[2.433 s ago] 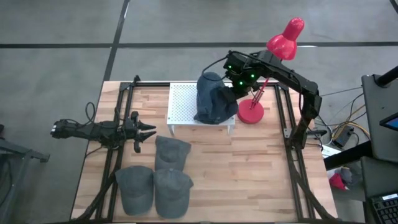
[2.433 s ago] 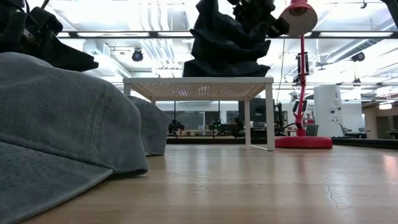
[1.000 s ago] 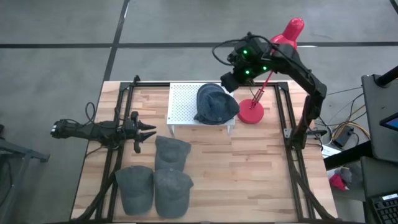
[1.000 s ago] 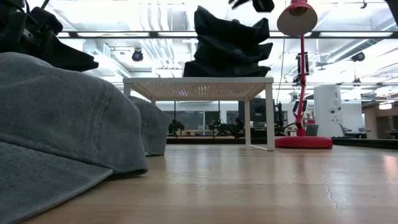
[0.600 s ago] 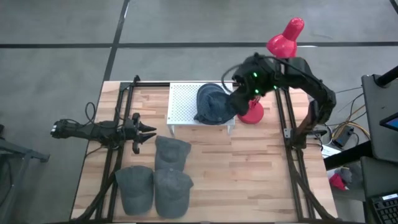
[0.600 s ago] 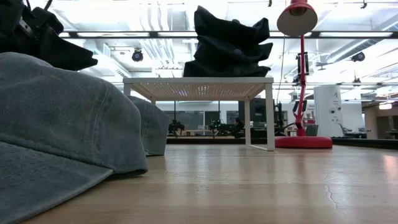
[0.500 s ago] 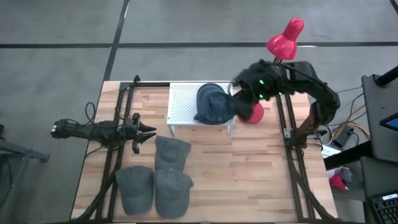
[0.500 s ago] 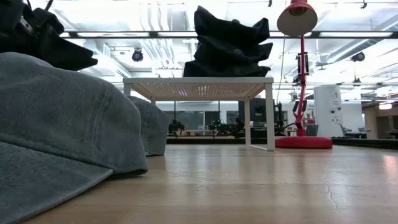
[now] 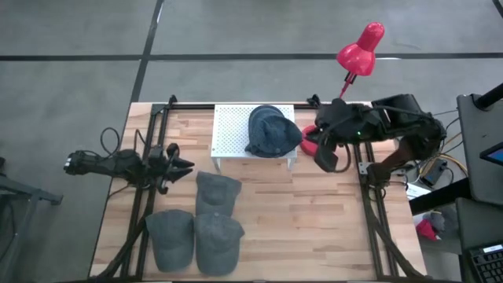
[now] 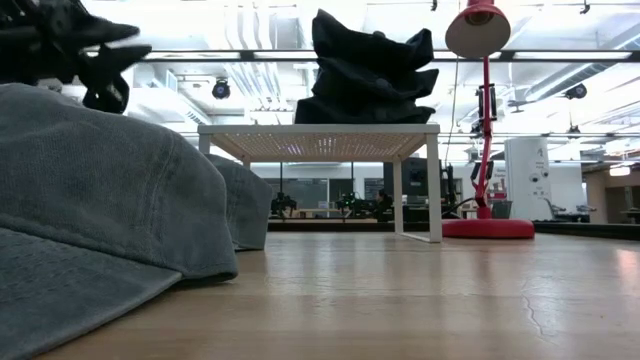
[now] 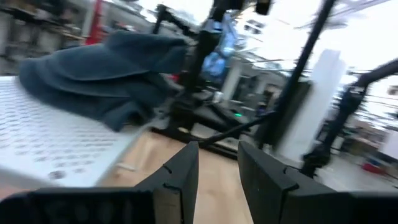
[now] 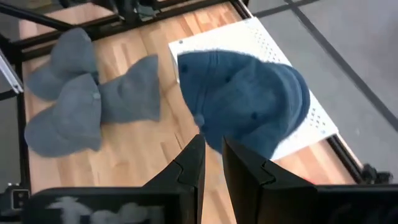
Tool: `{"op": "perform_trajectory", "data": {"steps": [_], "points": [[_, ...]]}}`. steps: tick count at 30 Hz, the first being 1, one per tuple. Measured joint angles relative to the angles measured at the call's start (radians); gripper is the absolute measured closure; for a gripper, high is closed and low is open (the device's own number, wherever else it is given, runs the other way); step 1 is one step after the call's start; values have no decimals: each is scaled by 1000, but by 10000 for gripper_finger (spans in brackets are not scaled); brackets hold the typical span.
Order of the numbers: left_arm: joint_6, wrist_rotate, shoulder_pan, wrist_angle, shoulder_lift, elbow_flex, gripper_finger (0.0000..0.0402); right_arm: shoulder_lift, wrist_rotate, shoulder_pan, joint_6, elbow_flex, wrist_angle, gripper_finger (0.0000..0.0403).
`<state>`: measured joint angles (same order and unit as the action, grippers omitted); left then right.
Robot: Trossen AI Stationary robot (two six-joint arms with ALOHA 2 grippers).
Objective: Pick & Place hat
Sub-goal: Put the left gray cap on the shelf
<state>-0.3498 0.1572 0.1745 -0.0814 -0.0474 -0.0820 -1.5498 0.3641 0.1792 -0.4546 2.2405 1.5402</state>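
A blue hat (image 9: 273, 131) lies slumped on the right part of the white perforated shelf (image 9: 232, 130); it also shows in the low view (image 10: 365, 70) and in the right wrist view (image 12: 249, 99). Three grey hats (image 9: 218, 191) (image 9: 171, 238) (image 9: 218, 242) lie crown up on the wood at the near left. My right gripper (image 9: 326, 159) hovers shut just right of the shelf, above table level and tipped downward, touching nothing (image 12: 212, 146). My left gripper (image 9: 177, 165) moves at the table's left side, open and holding nothing (image 11: 217, 152).
A red desk lamp stands at the far right, its head (image 9: 361, 45) beyond the table's edge and its base (image 10: 488, 228) partly under my right arm. Black frame rails (image 9: 363, 169) run along both sides. Bare wood lies at the near right.
My right gripper has swung from behind the shelf's far right corner toward the table's right and near side, past the lamp, rolling as it went; it now hangs right of the shelf. My left gripper has tipped up and rolled in place. The blue hat has stayed on the shelf.
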Motion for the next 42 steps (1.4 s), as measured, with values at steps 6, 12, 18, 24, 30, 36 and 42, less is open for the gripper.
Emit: {"op": "perform_trajectory", "data": {"steps": [6,12,18,24,30,36,42], "points": [[19,-46,0,2,-36,-58,287,111,44,58,-91,-224,-73,351],[53,-83,0,43,-150,-168,287,256,58,113,-126,-516,-305,351],[52,-119,3,215,-333,-343,287,403,58,144,-130,-779,-561,351],[-16,-118,20,497,-538,-565,287,530,54,144,-130,-984,-746,351],[-142,-118,34,624,-713,-722,287,623,51,144,-130,-1129,-862,351],[-310,-117,68,632,-851,-780,287,695,45,144,-130,-1235,-953,351],[-498,-118,183,648,-970,-834,287,770,41,144,-128,-1316,-999,351]]}}
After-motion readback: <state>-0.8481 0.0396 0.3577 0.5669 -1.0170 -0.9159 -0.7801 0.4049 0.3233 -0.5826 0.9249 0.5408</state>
